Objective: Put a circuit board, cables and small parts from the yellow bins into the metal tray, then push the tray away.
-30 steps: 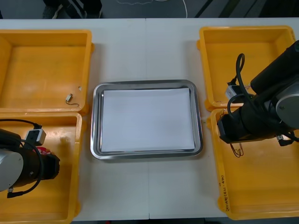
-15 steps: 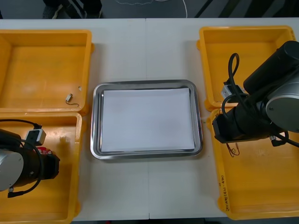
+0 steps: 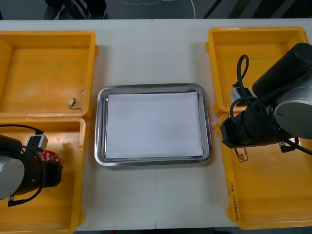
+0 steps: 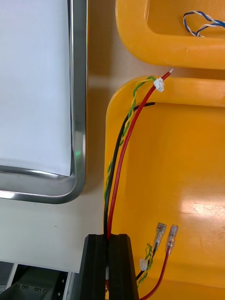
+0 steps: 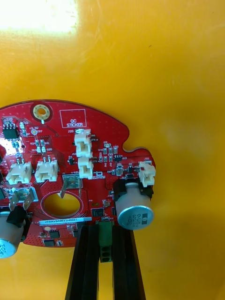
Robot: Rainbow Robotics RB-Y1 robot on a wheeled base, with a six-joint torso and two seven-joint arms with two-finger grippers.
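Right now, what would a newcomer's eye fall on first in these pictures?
The metal tray, white inside, lies mid-table between yellow bins. In the near left bin the left end effector grips a red circuit board; at the near right bin the right end effector pinches red, black and yellow-green cables.

- Front camera: high, distant, facing steeply down on the whole desk point(image 3: 156, 53).
- Right wrist camera: close, looking beyond right fingers point(image 4: 96, 267) at metal tray point(image 4: 78, 93) corner and yellow bin point(image 4: 187, 164), both shared with front.
- Left wrist camera: very close, left bin point(image 5: 164, 70) floor beyond left fingers point(image 5: 86, 267).
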